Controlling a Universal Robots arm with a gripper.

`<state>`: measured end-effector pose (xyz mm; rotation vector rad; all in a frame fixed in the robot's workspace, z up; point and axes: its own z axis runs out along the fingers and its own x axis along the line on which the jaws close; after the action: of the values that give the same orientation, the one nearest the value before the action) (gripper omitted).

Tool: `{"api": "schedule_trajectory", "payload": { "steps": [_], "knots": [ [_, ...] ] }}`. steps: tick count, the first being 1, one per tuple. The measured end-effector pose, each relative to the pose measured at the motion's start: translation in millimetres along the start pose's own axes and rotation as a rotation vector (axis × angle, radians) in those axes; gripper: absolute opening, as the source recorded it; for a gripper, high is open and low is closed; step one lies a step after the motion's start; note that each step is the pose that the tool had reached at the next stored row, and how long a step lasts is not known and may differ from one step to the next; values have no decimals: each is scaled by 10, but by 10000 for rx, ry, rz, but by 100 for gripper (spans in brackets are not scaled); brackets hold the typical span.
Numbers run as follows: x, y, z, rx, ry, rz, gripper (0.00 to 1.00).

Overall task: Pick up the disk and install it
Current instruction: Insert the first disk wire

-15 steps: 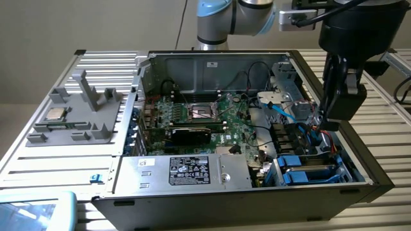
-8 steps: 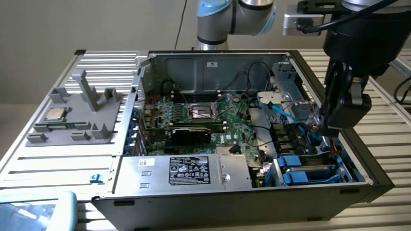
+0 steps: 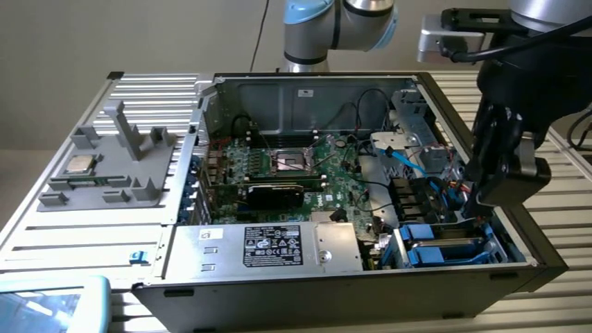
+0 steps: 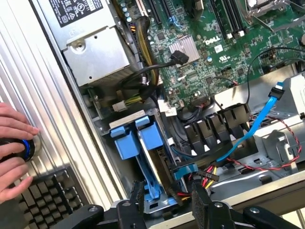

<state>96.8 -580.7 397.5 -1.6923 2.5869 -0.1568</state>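
- Noted the silver power supply box (image 3: 277,246) with its black-and-white label along the near wall of the open computer case (image 3: 518,229).
- Found the disk (image 3: 444,253) in its blue carrier down in the drive bay, in the near corner of the case on the exterior view's right, just beside that box.
- Saw the gripper (image 3: 483,202) hanging right over that bay, fingers (image 4: 200,198) spread apart with nothing pinched; in the wrist view the blue carrier of the disk (image 4: 136,140) lay just beyond the gripper (image 4: 169,194). Could not tell whether either finger touched it.
- Spotted a person's hand (image 4: 13,152) on a round black knob (image 4: 21,149) outside the case, near a keyboard (image 4: 47,202).
- Made out a blue cable (image 3: 407,158) and the green motherboard (image 3: 287,173) farther in.
- Picked out a small square chip (image 3: 79,165) on a grey fixture (image 3: 120,159) at the exterior view's left, well apart from the gripper.
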Motion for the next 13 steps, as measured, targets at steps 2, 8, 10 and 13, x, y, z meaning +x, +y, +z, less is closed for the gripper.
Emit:
{"api": "schedule_trajectory", "payload": {
  "steps": [2,8,10,13],
  "knots": [
    [46,-20,3,-111,-79,7,52],
    [109,-53,8,-340,-332,-29,52],
    [104,-66,9,-356,-381,-173,52],
    [96,-83,9,-366,-434,-519,52]
  ]
}}
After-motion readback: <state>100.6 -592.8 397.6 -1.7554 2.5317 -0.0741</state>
